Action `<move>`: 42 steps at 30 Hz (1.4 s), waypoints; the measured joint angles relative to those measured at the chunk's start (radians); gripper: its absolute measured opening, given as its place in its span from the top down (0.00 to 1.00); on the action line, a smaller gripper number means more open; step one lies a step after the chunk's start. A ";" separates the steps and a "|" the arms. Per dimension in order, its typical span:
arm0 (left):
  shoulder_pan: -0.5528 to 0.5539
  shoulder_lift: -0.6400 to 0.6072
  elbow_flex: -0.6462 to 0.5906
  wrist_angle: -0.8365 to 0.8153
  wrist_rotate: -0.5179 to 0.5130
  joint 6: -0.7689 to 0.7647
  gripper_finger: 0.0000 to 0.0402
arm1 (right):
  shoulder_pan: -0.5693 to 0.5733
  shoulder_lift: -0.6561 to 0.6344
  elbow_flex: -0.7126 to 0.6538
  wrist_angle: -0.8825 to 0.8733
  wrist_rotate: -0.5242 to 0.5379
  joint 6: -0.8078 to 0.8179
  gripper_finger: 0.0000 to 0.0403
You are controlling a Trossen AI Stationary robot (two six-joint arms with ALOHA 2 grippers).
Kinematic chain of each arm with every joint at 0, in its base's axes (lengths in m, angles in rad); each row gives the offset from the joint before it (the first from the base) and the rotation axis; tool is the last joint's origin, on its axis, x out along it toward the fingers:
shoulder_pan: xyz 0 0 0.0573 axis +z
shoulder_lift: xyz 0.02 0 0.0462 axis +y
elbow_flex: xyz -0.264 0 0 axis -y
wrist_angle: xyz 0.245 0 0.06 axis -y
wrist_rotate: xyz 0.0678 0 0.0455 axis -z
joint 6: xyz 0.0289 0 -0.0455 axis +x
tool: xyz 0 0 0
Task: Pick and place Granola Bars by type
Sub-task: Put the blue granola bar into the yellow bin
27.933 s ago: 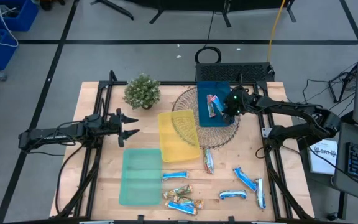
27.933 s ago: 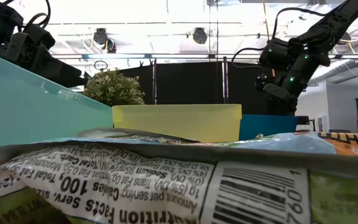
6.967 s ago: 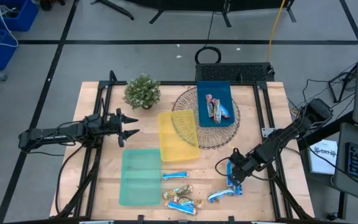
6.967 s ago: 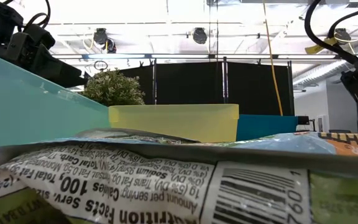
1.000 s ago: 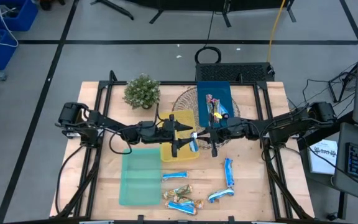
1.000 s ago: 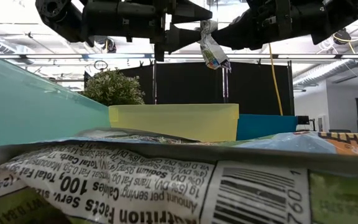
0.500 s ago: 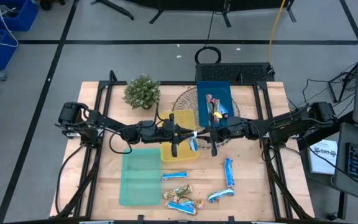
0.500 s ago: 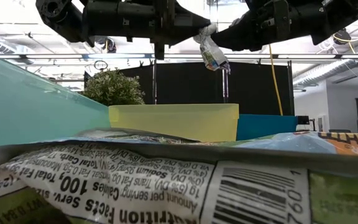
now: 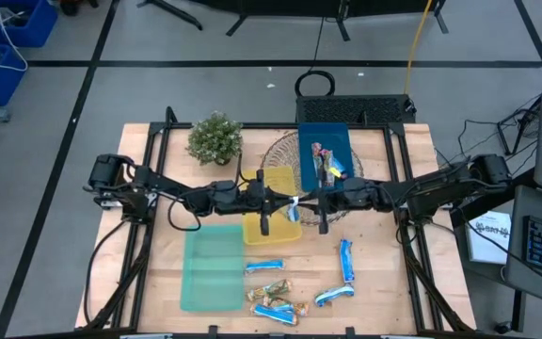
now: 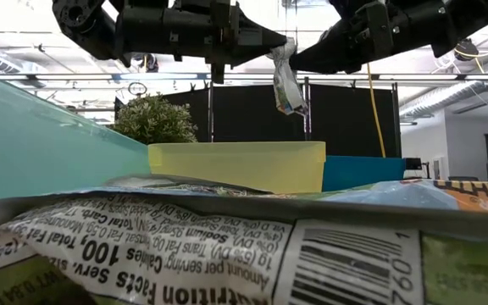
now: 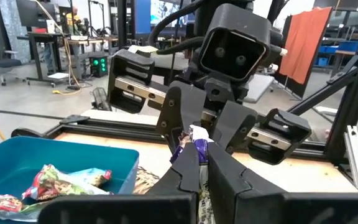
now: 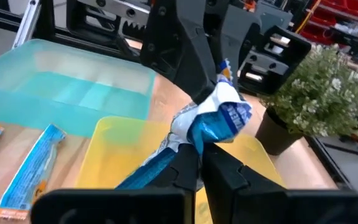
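The wooden surface (image 9: pixel 374 282) sits on a grey floor crossed by dark lines, with blue bins at the far left of the room, black curtains behind, and a desk with a keyboard at the right edge.

On the left side of the surface lies the green tray (image 9: pixel 213 266), with a potted plant (image 9: pixel 215 138) behind it near the far edge. The left gripper (image 9: pixel 285 203) reaches in from the left above the yellow tray (image 9: pixel 269 229), its fingers (image 11: pixel 188 167) pinched on the top of a blue-and-white granola bar (image 10: pixel 287 83). The bar hangs in the air over the yellow tray, midway between both arms. The right gripper (image 9: pixel 306 204) meets it from the right, fingers (image 12: pixel 219 168) also closed narrow on the same bar, so both grip it at once.

Behind them a blue tray (image 9: pixel 325 157) rests on a wire basket (image 9: pixel 280 151) and holds red-and-blue bars (image 9: pixel 325 162). Near the front edge lie more loose bars (image 9: pixel 273 299), with two blue ones (image 9: pixel 346 261) to their right. The front right corner and the strip along the right edge of the surface are open wood.
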 joint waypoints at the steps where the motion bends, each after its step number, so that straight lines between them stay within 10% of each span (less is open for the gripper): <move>1: 0.002 0.000 0.000 -0.001 0.002 0.000 0.97 | 0.000 -0.006 0.000 -0.005 0.002 0.006 0.96; 29: 0.006 -0.002 0.000 0.007 0.038 0.011 0.97 | 0.028 -0.019 0.000 -0.054 0.007 0.074 0.43; 42: 0.024 -0.113 -0.034 -0.108 0.001 0.054 0.97 | 0.027 -0.228 -0.001 -0.341 0.007 0.171 0.43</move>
